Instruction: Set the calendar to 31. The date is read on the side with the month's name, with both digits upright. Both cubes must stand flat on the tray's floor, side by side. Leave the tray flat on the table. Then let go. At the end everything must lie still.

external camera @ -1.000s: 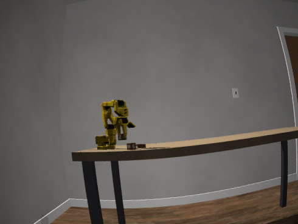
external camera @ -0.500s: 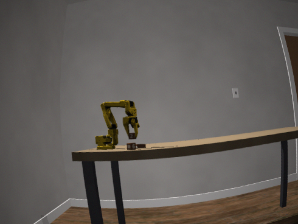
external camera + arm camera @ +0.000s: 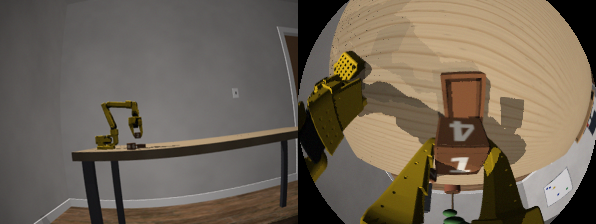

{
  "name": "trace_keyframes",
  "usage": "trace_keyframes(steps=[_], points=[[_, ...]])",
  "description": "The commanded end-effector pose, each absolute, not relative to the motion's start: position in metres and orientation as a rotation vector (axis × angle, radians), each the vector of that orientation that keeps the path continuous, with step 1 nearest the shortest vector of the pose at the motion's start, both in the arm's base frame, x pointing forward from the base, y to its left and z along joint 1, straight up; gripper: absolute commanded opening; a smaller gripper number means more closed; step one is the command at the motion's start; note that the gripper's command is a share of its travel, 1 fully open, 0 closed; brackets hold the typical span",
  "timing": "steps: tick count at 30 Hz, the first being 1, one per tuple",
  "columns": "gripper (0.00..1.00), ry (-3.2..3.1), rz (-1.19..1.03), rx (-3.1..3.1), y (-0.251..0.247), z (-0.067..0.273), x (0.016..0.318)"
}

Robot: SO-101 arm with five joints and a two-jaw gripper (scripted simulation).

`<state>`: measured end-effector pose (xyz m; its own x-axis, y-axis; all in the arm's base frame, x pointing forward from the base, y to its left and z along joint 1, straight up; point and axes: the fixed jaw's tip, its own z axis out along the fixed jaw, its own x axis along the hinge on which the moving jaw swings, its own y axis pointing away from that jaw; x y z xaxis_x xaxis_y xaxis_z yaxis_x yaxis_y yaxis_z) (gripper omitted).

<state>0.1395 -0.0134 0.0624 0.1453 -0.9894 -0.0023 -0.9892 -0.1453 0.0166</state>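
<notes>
My gripper [image 3: 137,134] is shut on a brown number cube [image 3: 137,135] and holds it in the air above the table. In the wrist view the held cube [image 3: 459,149] sits between my yellow fingers and shows a 4 and a 1 on its faces. Right below it lies the flat brown tray [image 3: 464,95], empty inside. In the exterior view the tray [image 3: 141,146] is a low dark strip on the table. The second cube [image 3: 131,146] stands on the table just left of the tray, outside it; its digits are too small to read.
The arm's yellow base [image 3: 104,142] stands near the table's left end. The table's front edge runs close by the tray [image 3: 146,153]. A small white card [image 3: 556,187] shows against the grey beyond the table in the wrist view.
</notes>
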Motion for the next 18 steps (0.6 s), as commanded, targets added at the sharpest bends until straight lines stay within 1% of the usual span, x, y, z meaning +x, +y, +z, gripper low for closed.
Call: trace_keyframes(steps=[1, 18], points=[[0.00, -1.998, 0.021, 2.438, -0.004, 0.068, 0.146], [0.00, -1.915, 0.034, 2.514, 0.007, 0.072, 0.148]])
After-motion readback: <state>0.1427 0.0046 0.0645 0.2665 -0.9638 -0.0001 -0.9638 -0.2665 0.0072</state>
